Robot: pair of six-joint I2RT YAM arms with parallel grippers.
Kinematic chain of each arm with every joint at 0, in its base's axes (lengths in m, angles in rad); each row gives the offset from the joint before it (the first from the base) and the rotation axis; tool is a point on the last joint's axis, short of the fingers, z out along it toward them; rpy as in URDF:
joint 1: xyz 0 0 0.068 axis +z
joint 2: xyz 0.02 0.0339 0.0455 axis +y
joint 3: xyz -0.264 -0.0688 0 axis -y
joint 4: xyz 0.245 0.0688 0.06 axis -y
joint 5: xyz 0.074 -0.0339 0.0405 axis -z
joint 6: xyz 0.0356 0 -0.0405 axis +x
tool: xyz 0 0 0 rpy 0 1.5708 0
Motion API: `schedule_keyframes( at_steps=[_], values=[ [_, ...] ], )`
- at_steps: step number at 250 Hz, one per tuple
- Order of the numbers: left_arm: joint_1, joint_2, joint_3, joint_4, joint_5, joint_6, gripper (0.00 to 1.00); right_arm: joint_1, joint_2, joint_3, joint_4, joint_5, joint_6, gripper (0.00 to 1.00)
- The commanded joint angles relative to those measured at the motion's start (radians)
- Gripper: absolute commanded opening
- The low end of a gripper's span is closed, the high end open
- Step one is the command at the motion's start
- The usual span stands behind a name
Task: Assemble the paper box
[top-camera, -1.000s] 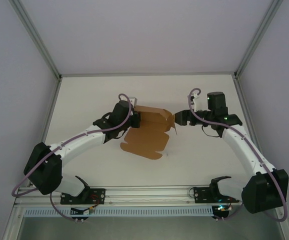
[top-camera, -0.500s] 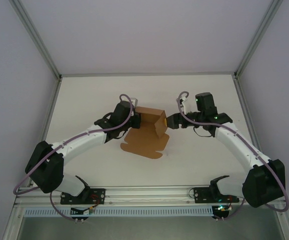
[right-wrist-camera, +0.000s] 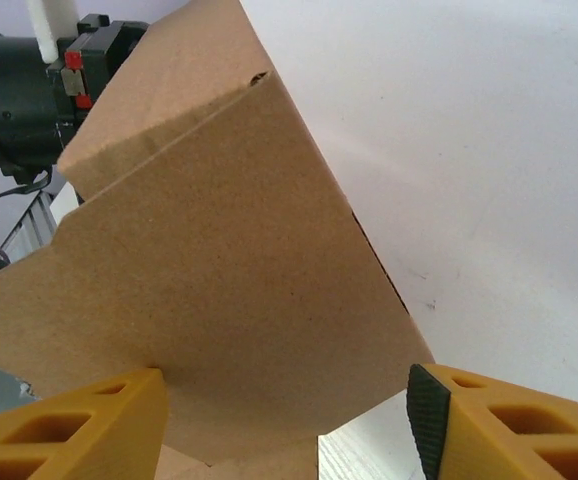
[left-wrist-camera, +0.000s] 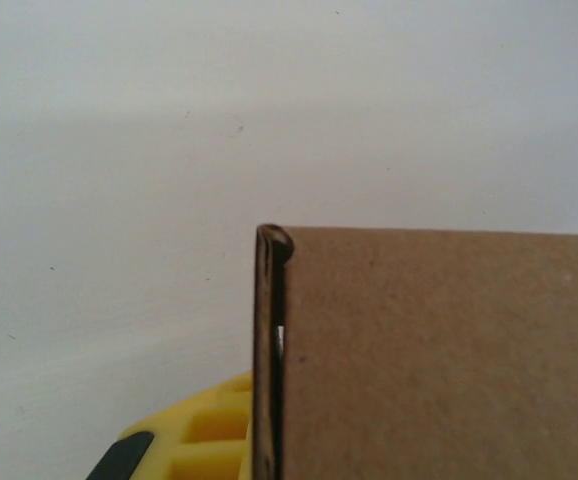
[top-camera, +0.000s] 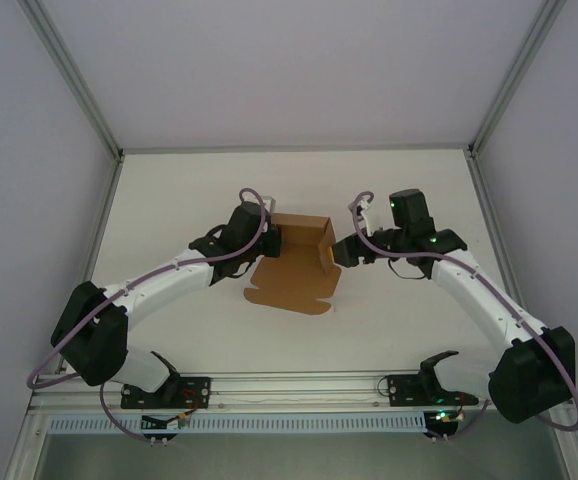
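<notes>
Two arms meet at the paper box (top-camera: 291, 280), which is held above the middle of the white table (top-camera: 399, 190), part folded; its broad near panel is held up off the table, pointing toward the arm bases, while the far part stands up as brown walls; the left tool (top-camera: 272, 238) is at the box's left wall and the right tool (top-camera: 337, 252) touches the raised flap on the box's right side; from the left wrist, the paper box (left-wrist-camera: 439, 350) fills the lower right, its doubled edge upright, and one yellow finger (left-wrist-camera: 194, 440) lies right against that edge from the left, so this tool looks clamped on the wall, though its other finger is hidden behind the cardboard; from the right wrist, the right tool (right-wrist-camera: 287, 395) is spread wide, its yellow fingers (right-wrist-camera: 79, 420) well apart at the bottom corners, with a tilted cardboard panel (right-wrist-camera: 229, 280) standing between and ahead of them; bare table (right-wrist-camera: 469, 150) shows to the right, and the left arm's black wrist (right-wrist-camera: 14, 95) sits beyond the box's top corner
</notes>
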Motion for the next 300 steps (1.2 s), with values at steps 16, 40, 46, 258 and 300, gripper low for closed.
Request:
schedule_keyframes(
  at_steps=[16,40,46,258,300],
  values=[
    [-0.002,0.010,0.041,-0.012,0.010,0.006,0.00,0.025,0.008,-0.004,0.017,-0.034,-0.099,0.70],
    [-0.001,0.017,0.047,-0.014,0.021,0.008,0.00,0.036,0.014,-0.006,0.035,-0.006,-0.123,0.72],
    [-0.003,0.019,0.047,-0.014,0.026,0.007,0.00,0.037,0.018,-0.005,0.037,0.010,-0.125,0.72],
    [-0.006,0.016,0.066,-0.044,0.013,0.010,0.00,0.255,0.211,0.097,0.226,0.870,0.034,0.32],
    [-0.004,0.028,0.080,-0.077,-0.069,-0.029,0.00,0.255,0.157,0.083,0.184,0.863,0.033,0.43]
  ],
)
